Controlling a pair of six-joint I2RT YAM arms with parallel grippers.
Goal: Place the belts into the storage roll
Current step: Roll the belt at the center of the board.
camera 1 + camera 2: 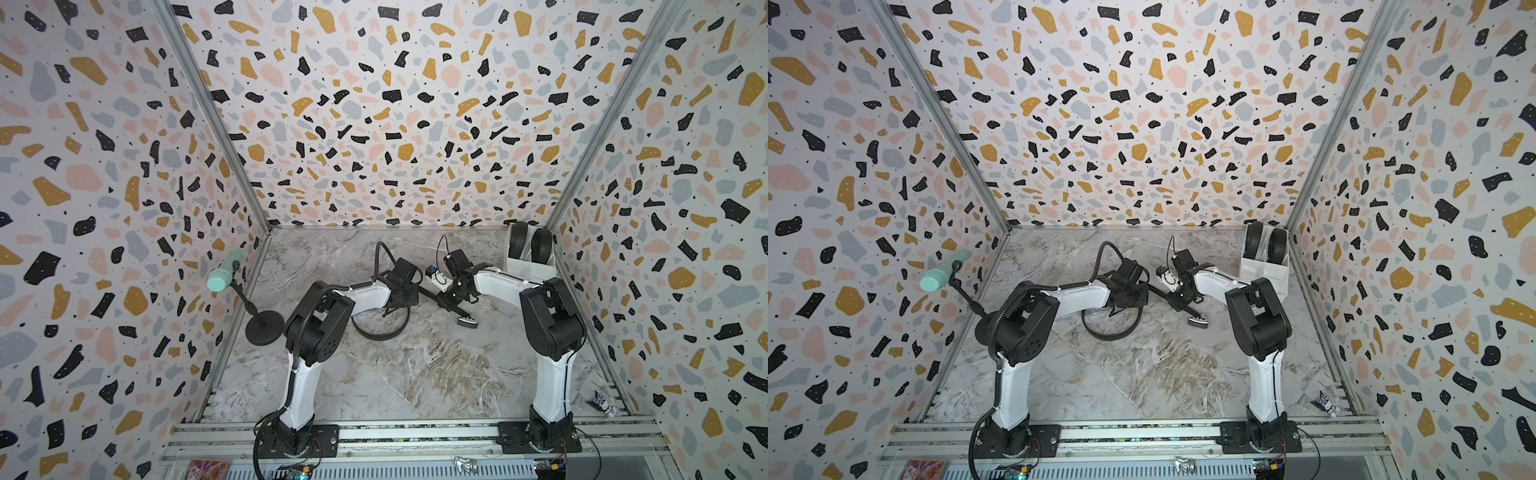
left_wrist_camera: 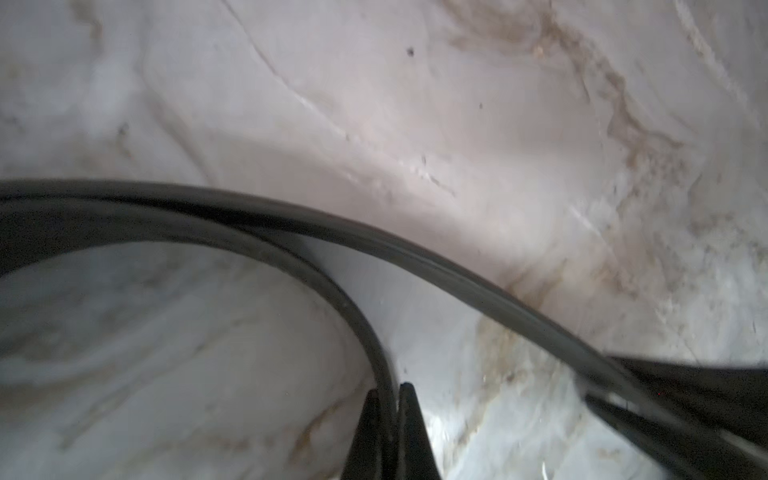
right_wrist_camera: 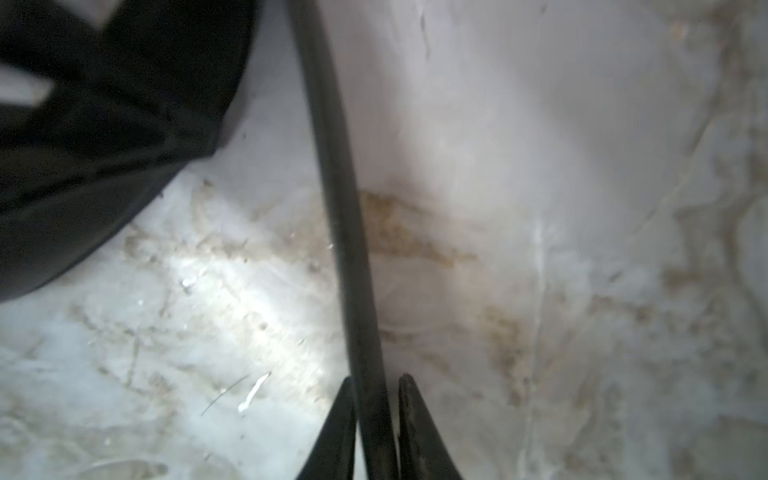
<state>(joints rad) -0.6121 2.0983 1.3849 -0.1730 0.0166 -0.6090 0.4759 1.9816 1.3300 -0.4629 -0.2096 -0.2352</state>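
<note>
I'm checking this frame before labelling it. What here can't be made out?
- Right hand: the belt lies between its jaws, but the blurred right wrist view doesn't show whether they clamp it.
- Left hand: its pinch on the belt is hidden under its wrist in both top views.
- Storage roll: near cells' contents too small in both top views; the right arm covers a corner.

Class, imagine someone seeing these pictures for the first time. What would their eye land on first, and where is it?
The speckled walls in black, ochre and pink dominate both top views. In the middle of the scene, the left hand and right hand each have a loose black belt between their fingers. In the far right corner, a white box holds two rolled belts.
</note>
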